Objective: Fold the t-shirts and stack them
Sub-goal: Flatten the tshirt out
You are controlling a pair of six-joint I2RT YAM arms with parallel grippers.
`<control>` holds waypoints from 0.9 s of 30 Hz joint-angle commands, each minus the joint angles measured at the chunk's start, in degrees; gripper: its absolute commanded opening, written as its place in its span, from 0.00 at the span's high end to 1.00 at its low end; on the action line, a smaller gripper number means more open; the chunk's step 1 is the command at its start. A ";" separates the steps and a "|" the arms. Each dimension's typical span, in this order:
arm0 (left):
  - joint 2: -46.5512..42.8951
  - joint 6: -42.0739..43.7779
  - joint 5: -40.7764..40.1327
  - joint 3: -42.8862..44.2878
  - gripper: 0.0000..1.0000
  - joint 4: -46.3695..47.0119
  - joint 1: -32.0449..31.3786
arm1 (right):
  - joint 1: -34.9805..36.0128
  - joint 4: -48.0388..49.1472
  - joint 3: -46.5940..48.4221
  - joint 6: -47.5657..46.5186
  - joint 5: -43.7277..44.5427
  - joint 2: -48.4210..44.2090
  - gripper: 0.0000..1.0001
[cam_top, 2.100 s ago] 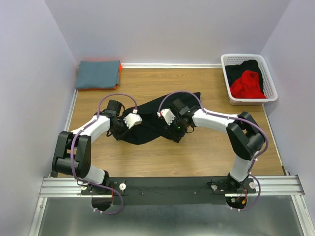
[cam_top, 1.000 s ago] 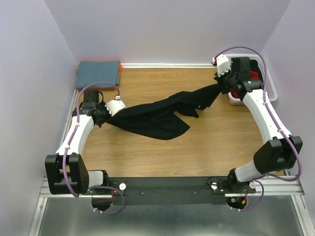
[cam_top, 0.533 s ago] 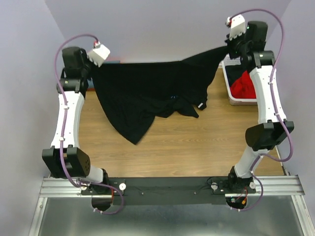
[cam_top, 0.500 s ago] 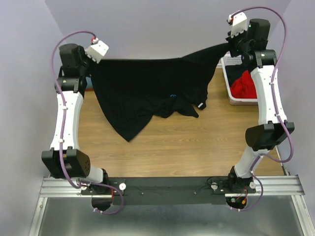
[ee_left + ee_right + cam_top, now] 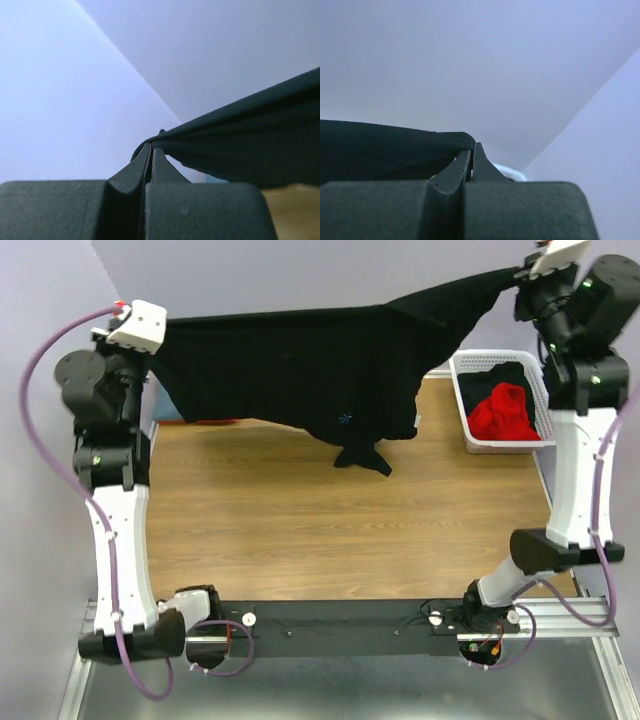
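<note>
Hanging high between the two raised arms, a large black t-shirt (image 5: 300, 370) is stretched out like a curtain above the back of the worktop (image 5: 300, 530). The left pincer (image 5: 151, 147) is pressed together on one edge of the cloth at the far left. Its wrist camera shows the two fingers closed tight with a fold of black fabric nipped at their tips, the cloth running off taut to the right. The right pincer (image 5: 472, 148) pinches the opposite end at the far right, up near the top corner of the overhead view — its fingers are likewise closed on a thin lip of the fabric. Between the two grips the upper edge runs nearly straight, sloping up toward the right. The body of the shirt hangs down with an uneven lower edge, and a bunched tail drops lowest near the middle — whether that tail touches the wood I cannot tell. At the right rear, beside the right arm, stands a white mesh basket (image 5: 505, 446). It holds a crumpled red t-shirt (image 5: 500, 412) lying on a second black shirt (image 5: 495, 375).
</note>
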 commanded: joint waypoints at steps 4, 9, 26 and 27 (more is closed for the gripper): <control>-9.41 -5.52 -7.10 1.59 1.00 11.25 2.13 | -0.83 12.47 -2.60 0.25 7.05 -11.59 0.99; -7.92 -5.87 -6.23 5.99 1.00 11.61 2.13 | -0.91 15.99 0.30 -2.73 8.46 -11.16 0.99; 17.82 -6.92 9.50 12.92 1.00 3.18 0.64 | -0.83 18.46 -2.26 -3.54 6.52 8.42 1.00; 19.84 -7.97 8.38 14.59 1.00 3.52 0.55 | -0.91 18.54 -0.16 -2.92 7.05 10.71 0.99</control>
